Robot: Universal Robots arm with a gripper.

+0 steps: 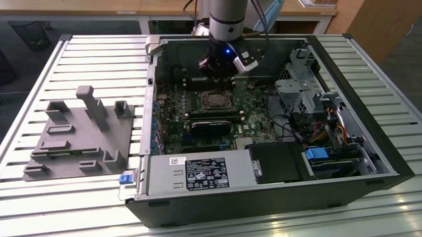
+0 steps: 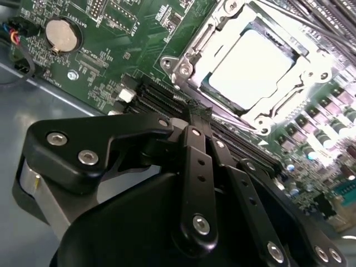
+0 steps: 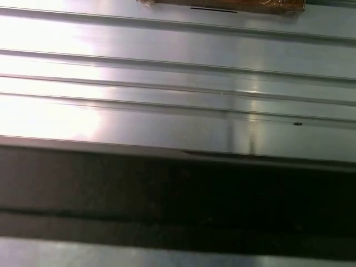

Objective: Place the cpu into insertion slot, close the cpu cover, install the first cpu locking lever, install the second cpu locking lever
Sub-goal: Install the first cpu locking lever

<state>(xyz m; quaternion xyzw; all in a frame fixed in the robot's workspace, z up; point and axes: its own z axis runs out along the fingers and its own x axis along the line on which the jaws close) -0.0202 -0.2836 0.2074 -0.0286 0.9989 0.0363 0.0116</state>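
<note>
In the second wrist view the cpu (image 2: pixel 253 61) lies flat in the insertion slot, its silvery top shining brightly. The cpu cover (image 2: pixel 192 61) lies down around it as a silver frame. How the locking levers stand I cannot tell. The exterior view has the insertion slot (image 1: pixel 214 100) in the middle of the green board inside the open case. My gripper (image 1: pixel 218 80) hangs just behind it, low over the board. Its black fingers (image 2: pixel 194 161) run close together, shut with nothing between them, their tips by the socket's edge and the long black slots (image 2: pixel 161 100).
The case's walls (image 1: pixel 153 89) ring the board. A drive cage (image 1: pixel 300 89) and cables stand on the exterior view's right, and a power supply (image 1: pixel 197 173) at the front. A grey fixture with posts (image 1: pixel 79 133) sits on the slatted table. A coin battery (image 2: pixel 61 36) is on the board.
</note>
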